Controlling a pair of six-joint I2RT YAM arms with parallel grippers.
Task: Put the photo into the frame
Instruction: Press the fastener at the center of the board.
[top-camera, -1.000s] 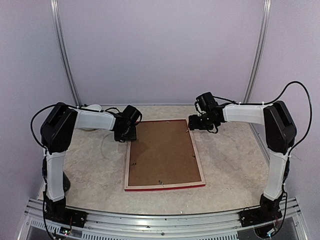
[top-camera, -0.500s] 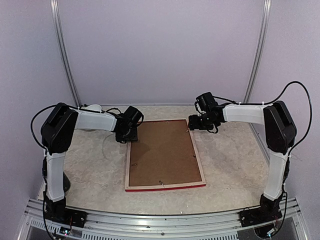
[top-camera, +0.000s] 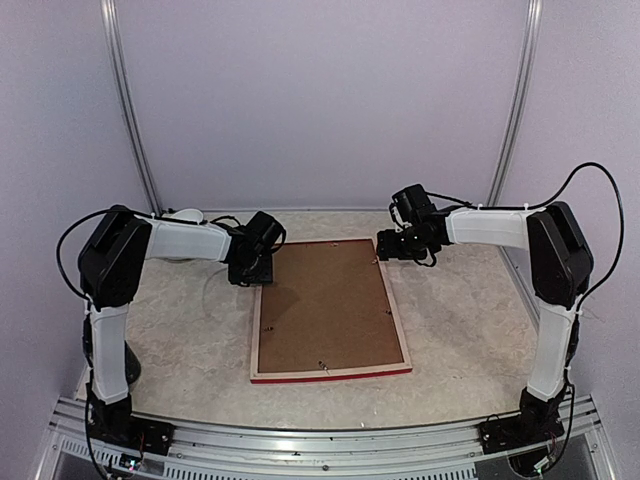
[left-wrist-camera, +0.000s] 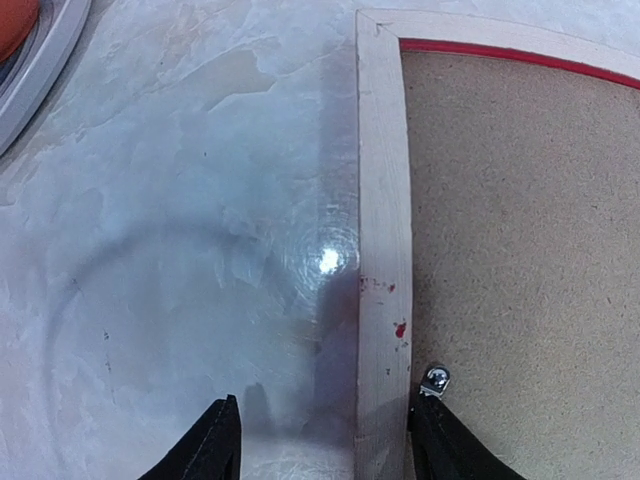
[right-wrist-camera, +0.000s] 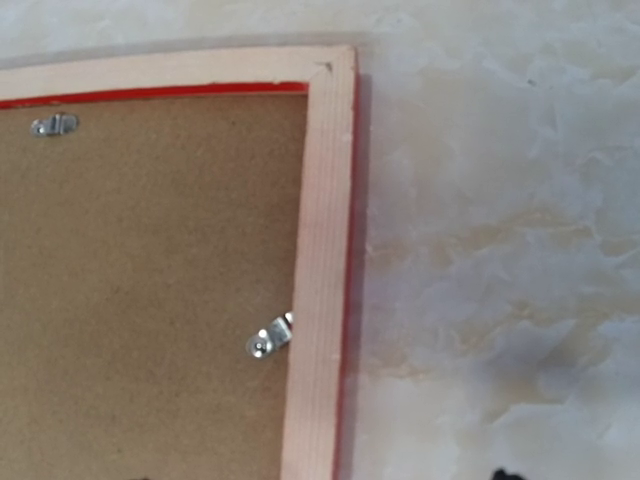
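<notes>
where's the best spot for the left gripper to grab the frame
The frame's left long rail, from straight above. It lies flat, back up, and that narrow pale rail seems to stand slightly above the backing board, so the left gripper's open jaws can straddle it.

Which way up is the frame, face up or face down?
Face down. The frame shows its pale wood back, brown backing board and metal clips up; red only at edges.
</notes>
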